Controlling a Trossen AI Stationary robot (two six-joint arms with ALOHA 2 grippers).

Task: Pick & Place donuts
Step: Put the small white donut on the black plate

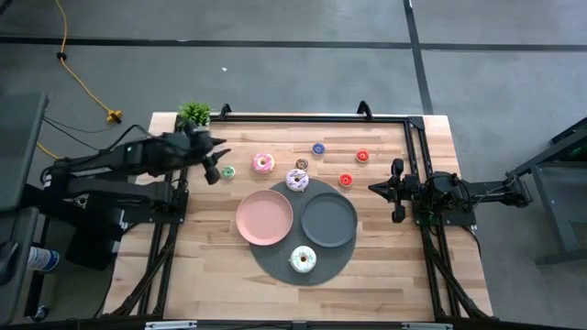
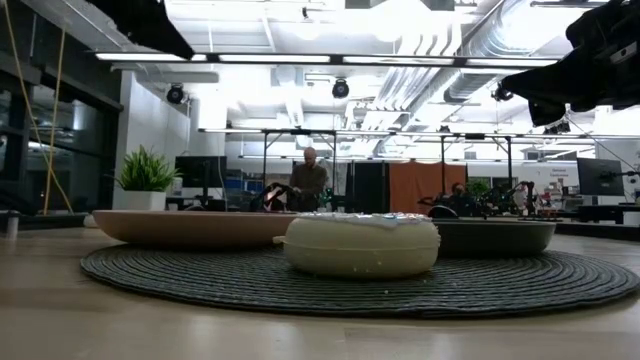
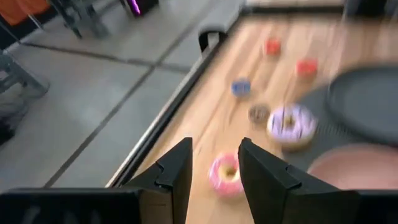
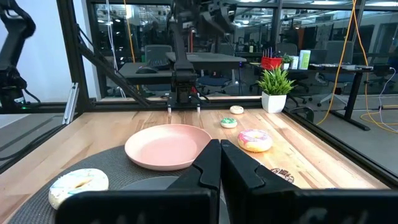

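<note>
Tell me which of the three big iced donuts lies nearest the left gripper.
The pink-iced donut, lying on bare wood just off the left gripper. The purple-sprinkled white one sits farther off at the mat's edge, and the other white one lies on the mat's near side.

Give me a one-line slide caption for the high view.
Left gripper open near the pink-iced donut; right gripper waits shut beside the plates.

A round pink plate [image 1: 264,220] and a round grey plate [image 1: 328,220] sit side by side on a dark woven circular mat [image 1: 275,263] (edges not quite touching); a small green potted plant [image 1: 193,113] stands at the wooden table's [image 1: 202,275] far corner.
</note>
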